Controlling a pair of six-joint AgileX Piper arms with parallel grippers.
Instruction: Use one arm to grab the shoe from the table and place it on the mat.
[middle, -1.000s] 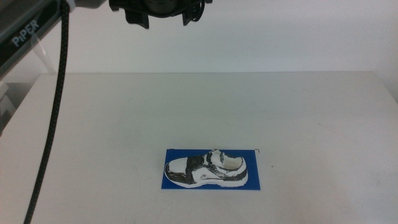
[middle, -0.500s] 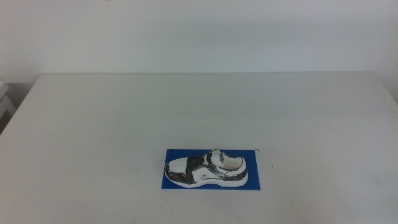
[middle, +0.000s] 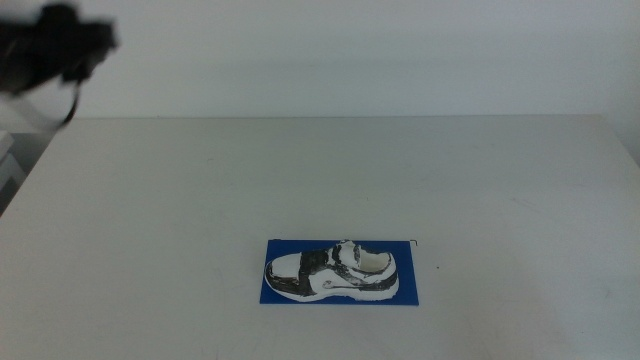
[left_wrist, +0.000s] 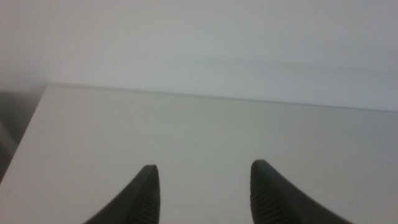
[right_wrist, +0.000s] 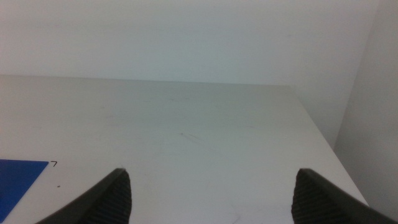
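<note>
The shoe (middle: 332, 272), white with black and grey patches, lies on its sole on the deep blue mat (middle: 413, 293) near the front middle of the table (middle: 200, 190). The left arm (middle: 55, 40) is a blurred dark shape at the far left corner, high above the table and far from the shoe. My left gripper (left_wrist: 202, 168) is open and empty, over bare table. My right gripper (right_wrist: 211, 171) is wide open and empty; its view shows a corner of the mat (right_wrist: 18, 180). The right arm does not show in the middle view.
A plain white wall stands behind the table. The table's far edge and right edge (right_wrist: 317, 130) show in the right wrist view. The left wrist view shows the table's left corner (left_wrist: 50, 87).
The left arm, stretched across the top of the picture one second ago, left the view and now shows blurred at the far left corner. The shoe and the mat have not moved.
</note>
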